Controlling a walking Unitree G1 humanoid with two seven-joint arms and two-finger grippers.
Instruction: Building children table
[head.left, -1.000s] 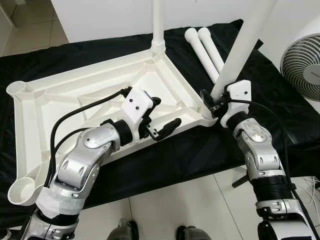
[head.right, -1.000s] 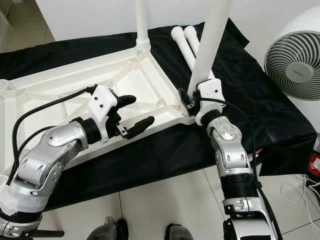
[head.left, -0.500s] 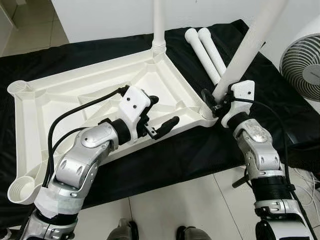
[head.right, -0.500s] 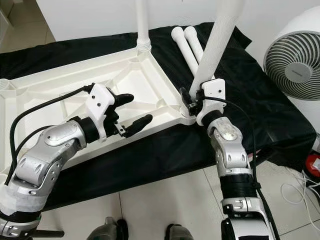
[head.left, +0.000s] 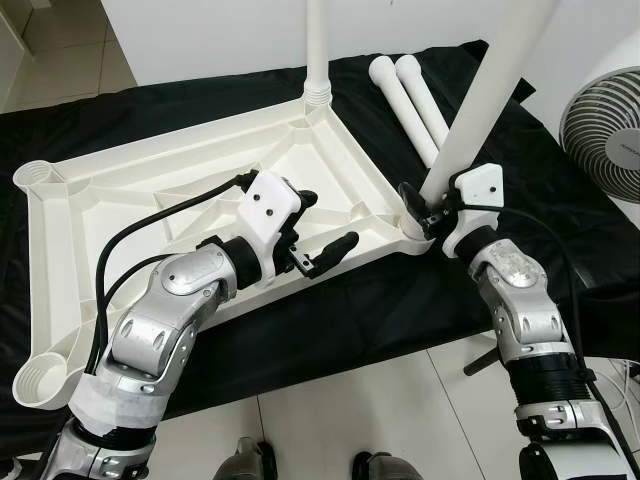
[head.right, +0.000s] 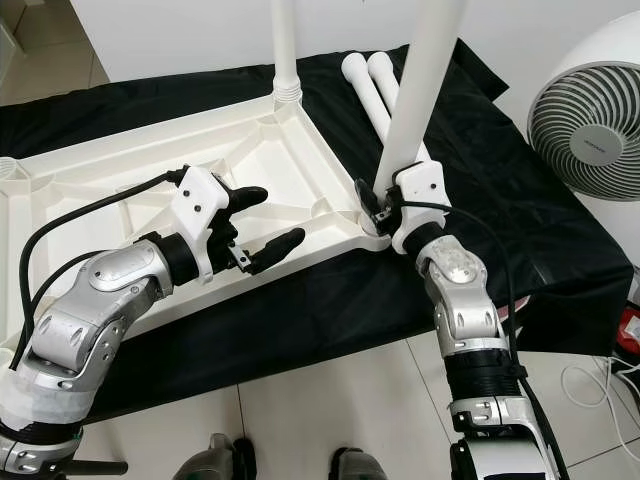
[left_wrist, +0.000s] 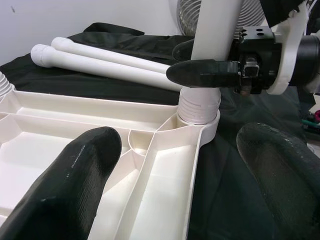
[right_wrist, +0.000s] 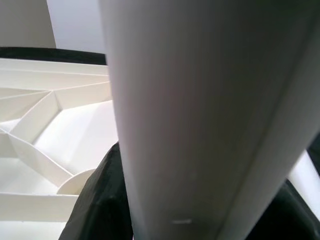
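Our two head views look steeply down, sharing the upturned white tabletop (head.left: 200, 190). Our left wrist view faces right; our right wrist view presses against a leg (right_wrist: 200, 110).

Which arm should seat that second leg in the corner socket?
Right. The right gripper is already clamped on the leg, whose threaded end sits in the tabletop's corner socket. The left gripper hovers open over the tabletop, holding nothing.

1. table leg (head.left: 487, 88) in right gripper (head.left: 425, 205): leaned further right 0.5 s ago, now swung back to about the tilt it had 1.0 s ago, foot at the corner socket (left_wrist: 199, 107)
2. right gripper stayed at about the same height
3. left gripper (head.left: 322, 228): drifted a touch up-left since 1.0 s ago, fingers spread
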